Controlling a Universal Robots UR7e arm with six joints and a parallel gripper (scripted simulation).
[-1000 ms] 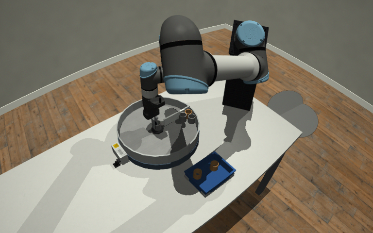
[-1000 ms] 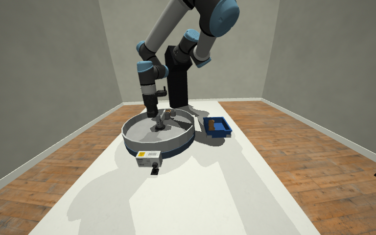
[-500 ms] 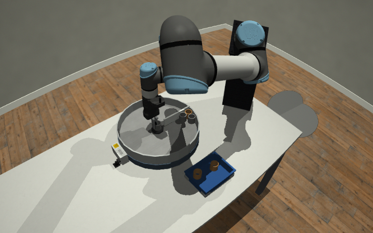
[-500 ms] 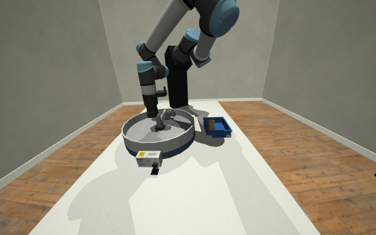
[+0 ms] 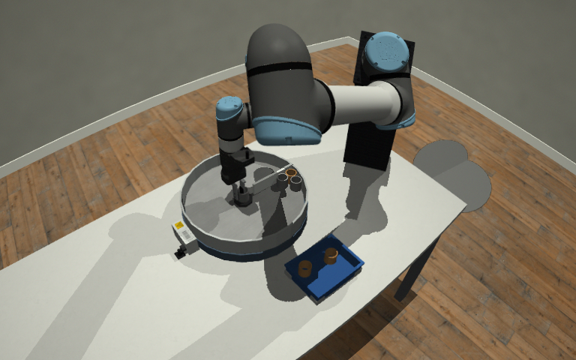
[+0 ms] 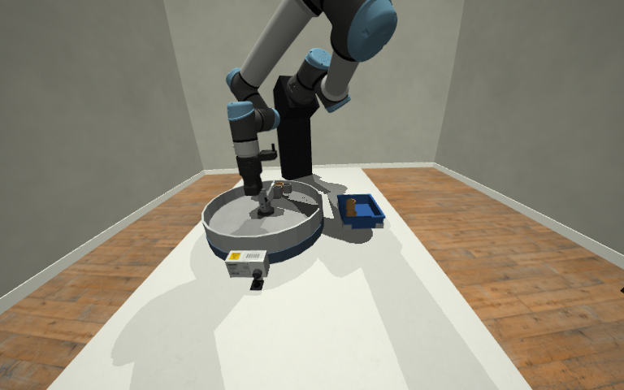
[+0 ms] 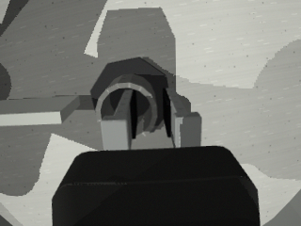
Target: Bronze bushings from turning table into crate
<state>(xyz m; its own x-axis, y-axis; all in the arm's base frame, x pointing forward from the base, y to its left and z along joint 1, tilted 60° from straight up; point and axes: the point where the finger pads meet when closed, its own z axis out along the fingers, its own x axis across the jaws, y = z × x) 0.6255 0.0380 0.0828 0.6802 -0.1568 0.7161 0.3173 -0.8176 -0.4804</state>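
From here the gripper (image 5: 241, 191) (image 6: 265, 198) (image 7: 150, 104), fingers part-way apart, hovers mid-turning table (image 5: 241, 246) (image 6: 262, 242), perhaps awaiting the bronze bushing (image 5: 291, 169) (image 6: 279, 184) at two o'clock from above, crowded by steel bushings (image 5: 282, 186) (image 6: 277, 192); two more bronze ones sit in the crate (image 5: 338, 285) (image 6: 363, 222).
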